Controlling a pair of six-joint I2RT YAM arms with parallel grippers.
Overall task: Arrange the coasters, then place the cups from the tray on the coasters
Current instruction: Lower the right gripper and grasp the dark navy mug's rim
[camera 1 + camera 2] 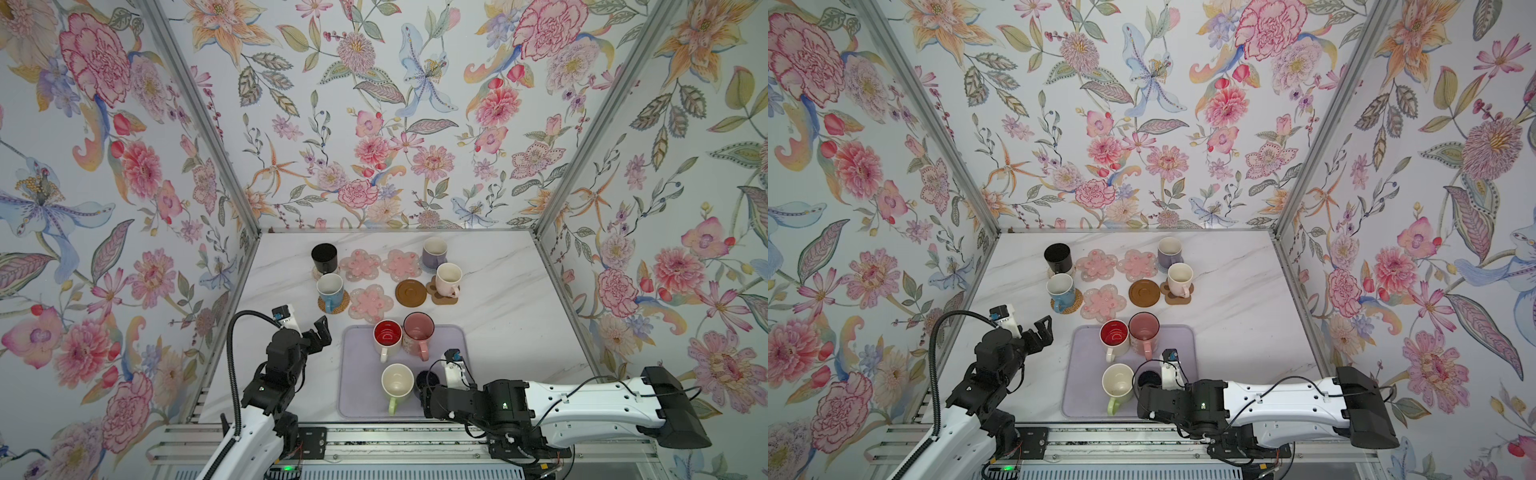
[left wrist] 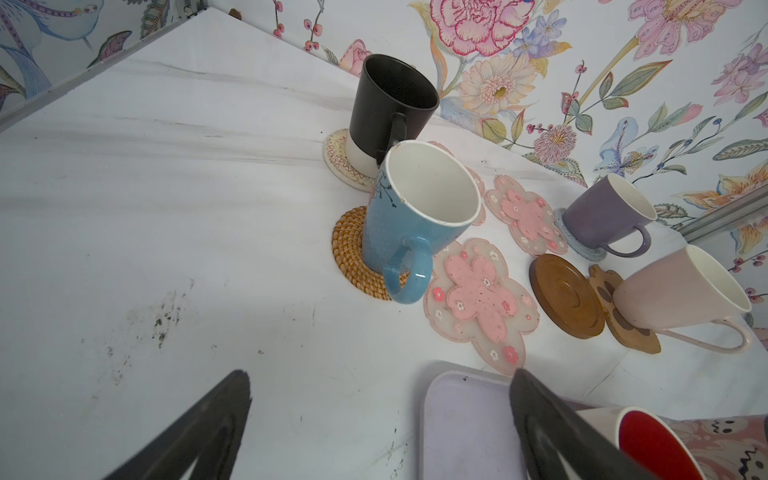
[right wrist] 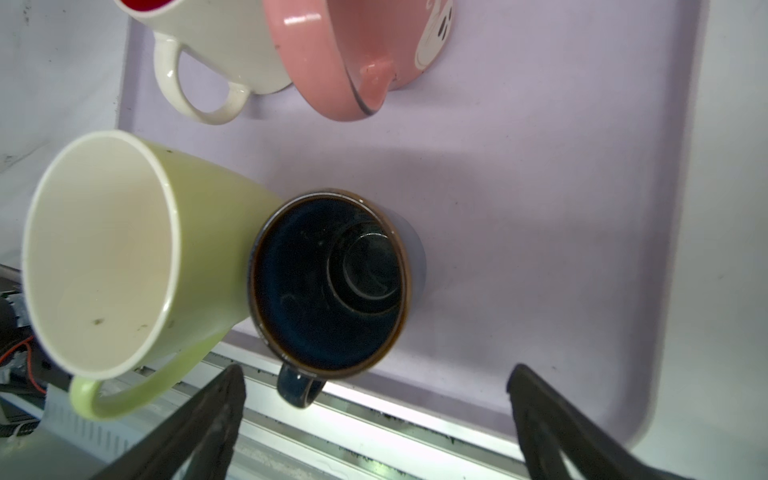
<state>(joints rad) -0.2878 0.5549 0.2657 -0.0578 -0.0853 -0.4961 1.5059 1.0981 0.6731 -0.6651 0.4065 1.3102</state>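
Moving cups: the right tool (image 3: 376, 370), wide and empty, hovers by the small navy mug (image 3: 328, 282) on the tray (image 3: 540, 208); next it likely needs to close on the rim. Left tool (image 2: 379, 374) wide, empty.

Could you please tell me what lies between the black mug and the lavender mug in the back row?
Two empty pink flower coasters, side by side, lie between the black mug and the lavender mug, in both top views.
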